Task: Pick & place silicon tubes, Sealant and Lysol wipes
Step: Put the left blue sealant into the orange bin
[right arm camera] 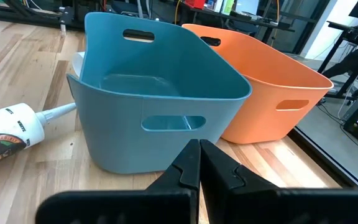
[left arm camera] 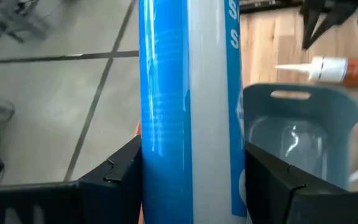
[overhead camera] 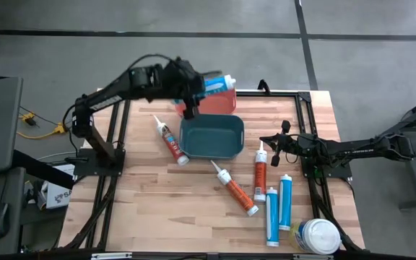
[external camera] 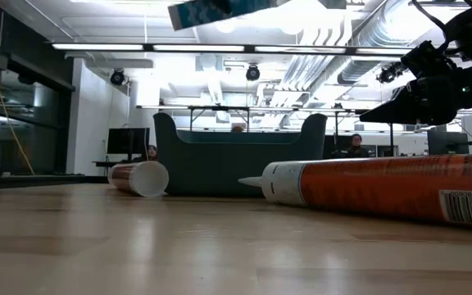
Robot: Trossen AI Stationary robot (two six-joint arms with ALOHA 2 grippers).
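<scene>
Tubes: slim blue cartridge clamped in left gripper above orange plastic bin; two blue, three orange on table.
Wipes: one fat white-lidded canister, near table corner.
Bins: teal plastic bin beside orange.
Right gripper: shut, empty, facing teal bin.
Wrist-only: teal bin empty inside.

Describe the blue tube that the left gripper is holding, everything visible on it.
The blue tube is a slim, glossy cartridge, bright blue with a white band and white lettering on the blue. It is clamped between the fingers of the left gripper, which touch it on both sides. It is lifted off the table, above the orange bin and beside the teal bin. Only one of its ends is clearly visible.
</scene>
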